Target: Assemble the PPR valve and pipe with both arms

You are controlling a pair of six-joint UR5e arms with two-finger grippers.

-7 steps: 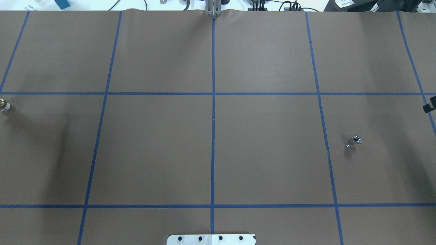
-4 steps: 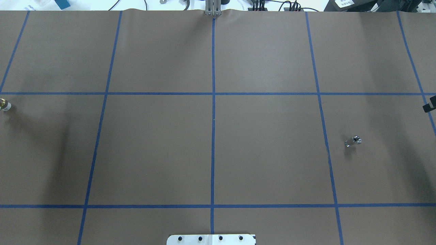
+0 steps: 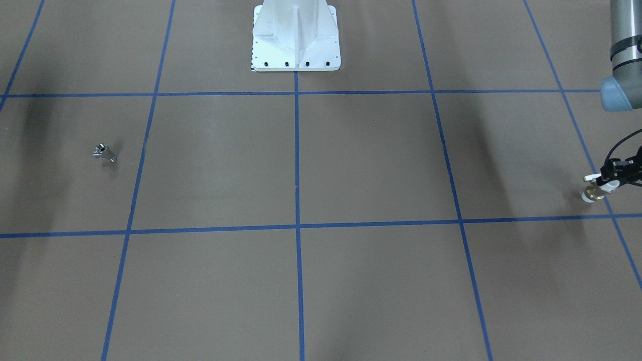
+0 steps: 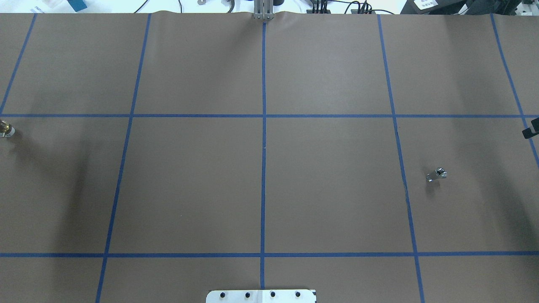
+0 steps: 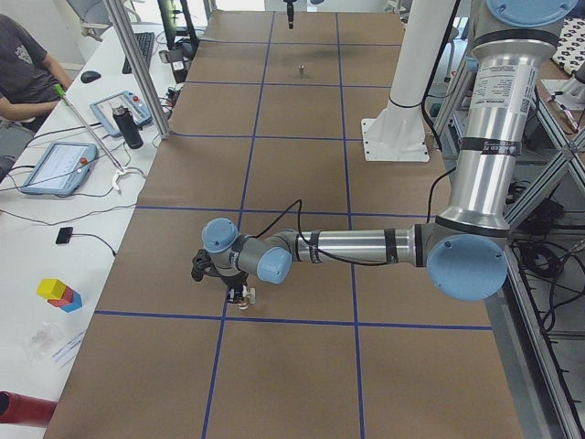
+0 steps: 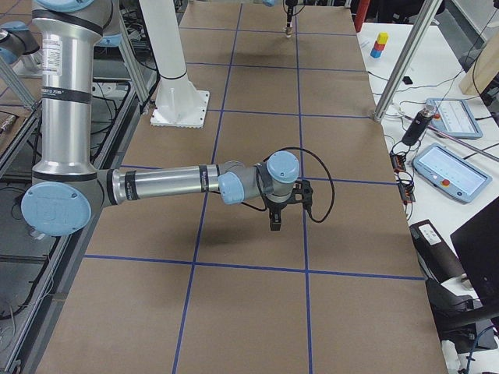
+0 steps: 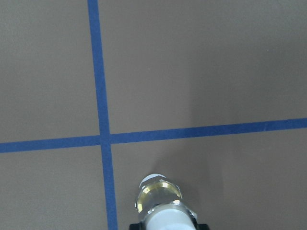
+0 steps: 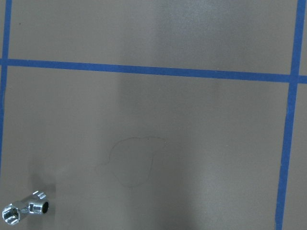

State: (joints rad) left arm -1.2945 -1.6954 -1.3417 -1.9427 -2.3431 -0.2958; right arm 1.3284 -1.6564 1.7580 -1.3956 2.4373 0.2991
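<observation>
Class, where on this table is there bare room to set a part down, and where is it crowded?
Bare: the middle squares either side of the centre tape line, from the white pedestal base outward. Busy: the pipe in the square on the robot's right; the left gripper holding the PPR valve at the left end.

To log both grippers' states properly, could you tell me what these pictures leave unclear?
Right gripper: only a black sliver shows at the overhead view's right edge, so open or shut cannot be told.
Left gripper: it holds the valve, but the left wrist view's bottom edge cuts off the grip, and the front view shows it too small.
Pipe: too small in every view to see inside its ends.
</observation>
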